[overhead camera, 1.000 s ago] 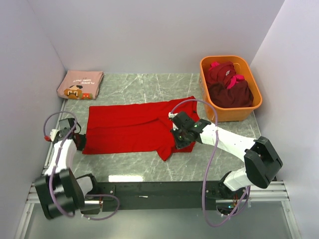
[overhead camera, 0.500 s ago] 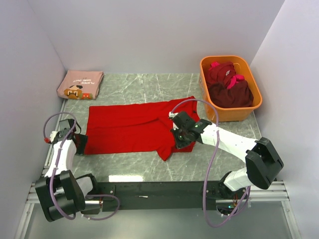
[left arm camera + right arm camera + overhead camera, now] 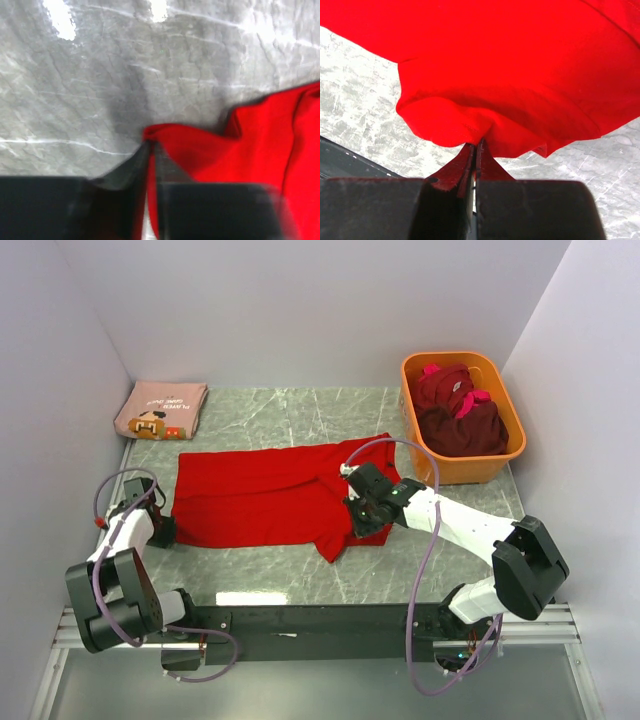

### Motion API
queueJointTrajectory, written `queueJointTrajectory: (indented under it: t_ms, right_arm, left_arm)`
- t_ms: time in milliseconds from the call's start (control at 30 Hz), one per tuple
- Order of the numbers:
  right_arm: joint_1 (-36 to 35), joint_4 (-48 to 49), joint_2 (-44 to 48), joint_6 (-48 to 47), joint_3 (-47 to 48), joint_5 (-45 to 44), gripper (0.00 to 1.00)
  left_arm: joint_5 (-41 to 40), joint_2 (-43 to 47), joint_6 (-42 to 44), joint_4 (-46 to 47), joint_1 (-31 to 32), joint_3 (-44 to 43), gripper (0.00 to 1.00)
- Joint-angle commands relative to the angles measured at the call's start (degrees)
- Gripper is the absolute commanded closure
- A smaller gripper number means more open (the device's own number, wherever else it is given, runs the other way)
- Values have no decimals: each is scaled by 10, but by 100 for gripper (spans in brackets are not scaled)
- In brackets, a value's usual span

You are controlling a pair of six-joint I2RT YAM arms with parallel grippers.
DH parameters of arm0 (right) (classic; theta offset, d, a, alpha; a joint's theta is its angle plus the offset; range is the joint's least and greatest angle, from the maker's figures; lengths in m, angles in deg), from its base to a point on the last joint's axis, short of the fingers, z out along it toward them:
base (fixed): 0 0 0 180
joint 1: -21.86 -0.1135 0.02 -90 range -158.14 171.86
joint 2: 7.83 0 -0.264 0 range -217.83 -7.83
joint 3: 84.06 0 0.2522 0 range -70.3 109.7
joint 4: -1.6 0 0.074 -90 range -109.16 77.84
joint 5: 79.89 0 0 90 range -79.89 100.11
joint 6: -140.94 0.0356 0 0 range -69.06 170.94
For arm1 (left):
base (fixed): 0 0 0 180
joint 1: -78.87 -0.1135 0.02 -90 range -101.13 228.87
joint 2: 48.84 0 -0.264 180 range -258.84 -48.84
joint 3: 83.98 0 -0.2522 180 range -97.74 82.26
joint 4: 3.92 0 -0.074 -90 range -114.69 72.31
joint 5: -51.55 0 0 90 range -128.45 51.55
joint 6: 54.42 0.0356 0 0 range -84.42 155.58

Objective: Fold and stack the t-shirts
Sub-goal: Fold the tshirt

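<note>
A bright red t-shirt (image 3: 265,498) lies spread across the middle of the table. My left gripper (image 3: 165,531) is shut on its near left corner (image 3: 165,140), low at the table. My right gripper (image 3: 364,520) is shut on a fold of its right side (image 3: 470,125), lifting the cloth a little. A folded dusty-pink t-shirt (image 3: 160,408) with a cartoon print lies at the back left corner. Dark maroon t-shirts with pink trim (image 3: 458,415) are heaped in the tub.
An orange plastic tub (image 3: 438,469) stands at the back right, close to the right arm. Grey walls close in the table on three sides. A black rail runs along the near edge.
The left gripper has moved down a little toward the table at the shirt's near left corner. The right gripper has hardly moved.
</note>
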Motion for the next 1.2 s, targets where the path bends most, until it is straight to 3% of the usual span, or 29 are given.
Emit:
queueJointTrajectory:
  t_ms: [0,300,633,700,767,900,1167]
  right_arm:
    - [5,5,1,-3,5,-9,100]
    - [7,9,12,-1,3,-12,100]
    - [9,12,9,-2,2,-10,100]
    - [8,12,7,-2,2,-9,100]
    - [9,14,5,-4,1,-5,100]
    - [9,14,8,-6,-1,-5,100]
    - [14,15,1,-7,0,-2,100]
  left_arm:
    - [-1,-22,0,4,1,3,99]
    - [-8,76,2,-3,2,1,99]
    - [-8,92,5,-22,2,-13,99]
    - [-19,73,-1,-51,2,-25,66]
    - [-23,60,-3,-58,1,-31,20]
    - [-17,35,-7,-50,2,-26,9]
    - [-35,-10,-10,-46,2,-34,19]
